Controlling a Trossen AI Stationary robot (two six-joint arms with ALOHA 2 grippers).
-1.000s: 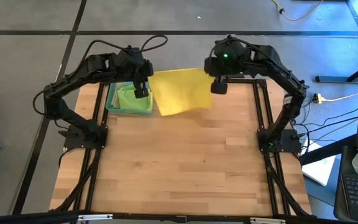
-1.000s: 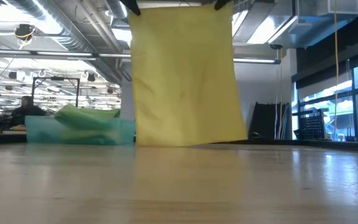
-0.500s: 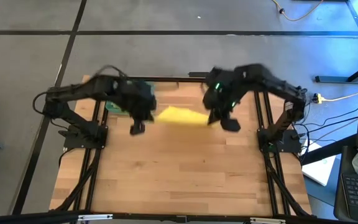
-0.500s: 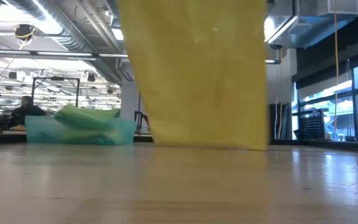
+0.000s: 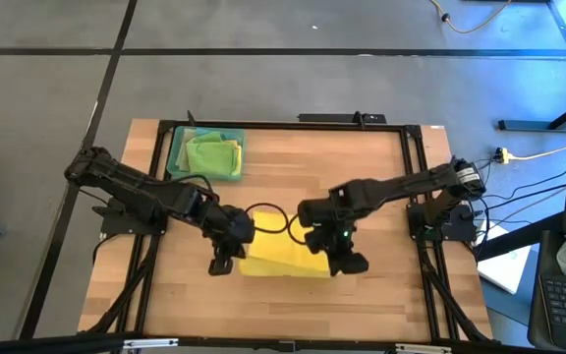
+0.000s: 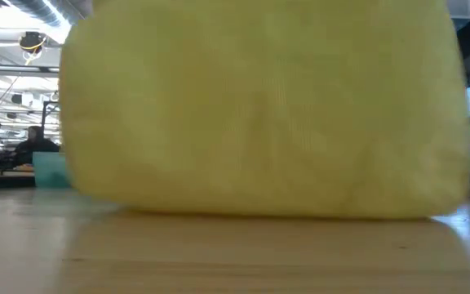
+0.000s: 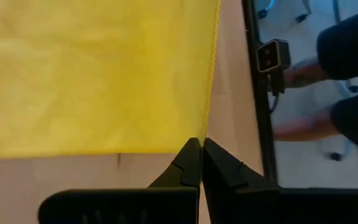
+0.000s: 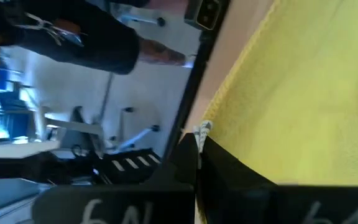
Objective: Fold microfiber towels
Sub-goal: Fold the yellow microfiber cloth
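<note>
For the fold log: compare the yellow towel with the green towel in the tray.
The yellow towel hangs from both grippers over the table; the green towel sits at the back left corner in the tray.
The yellow towel is pinched at a corner by each of the left gripper and right gripper; nothing touches the green towel.
The yellow towel looks smooth; the green towel lies rumpled.
Both are soft cloths.

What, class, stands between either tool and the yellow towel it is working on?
Nothing visible does. The left tool and the right tool are each shut on a corner of the yellow towel, which hangs between them. The tray of green towels sits far behind.
</note>
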